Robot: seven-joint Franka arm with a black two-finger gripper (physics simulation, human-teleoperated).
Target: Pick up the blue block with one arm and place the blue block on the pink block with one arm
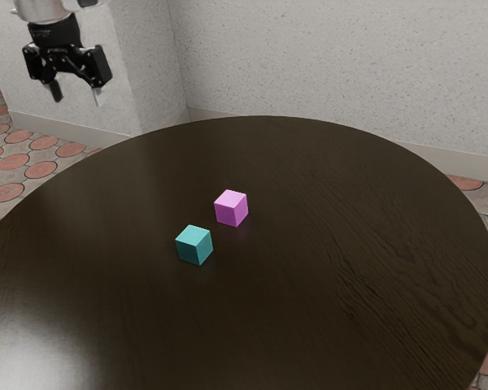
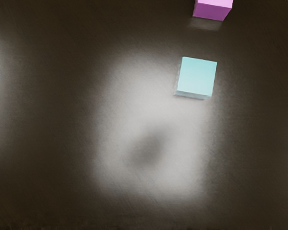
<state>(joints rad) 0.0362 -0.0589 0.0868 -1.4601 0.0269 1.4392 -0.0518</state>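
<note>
The gripper (image 1: 76, 93) is seen high at the exterior view's upper left, well above the table (image 1: 350, 268) & well apart from both blocks. Its fingers are pointed down and spread wide, w/ nothing between them.

The blue block (image 1: 194, 244) is set flat on the table, approx. mid-tabletop, a little toward the exterior view's left. It's a cube, so no long axis can be given. It is turned so that one vertical edge is faced toward the camera, w/ two side faces shown. The pink block (image 1: 231, 207) is placed just beside it, farther from the camera & toward the exterior view's right. A narrow strip of bare wood is left between them, so they are not touching. Both are upright, and their faces appear turned roughly the same way.

In the wrist view the blue block (image 2: 197, 76) is seen from above, w/ the pink block (image 2: 212, 8) beyond it, partly cut off by the frame. A pale glare & a dim shadow are shown on the table (image 2: 48, 143) beside the blue block.

Open room: bare tabletop is left on all sides of the pair, and the table's rim is well apart from both. Tiled floor (image 1: 16, 162) & a pale wall (image 1: 350, 65) are seen past the rim.
</note>
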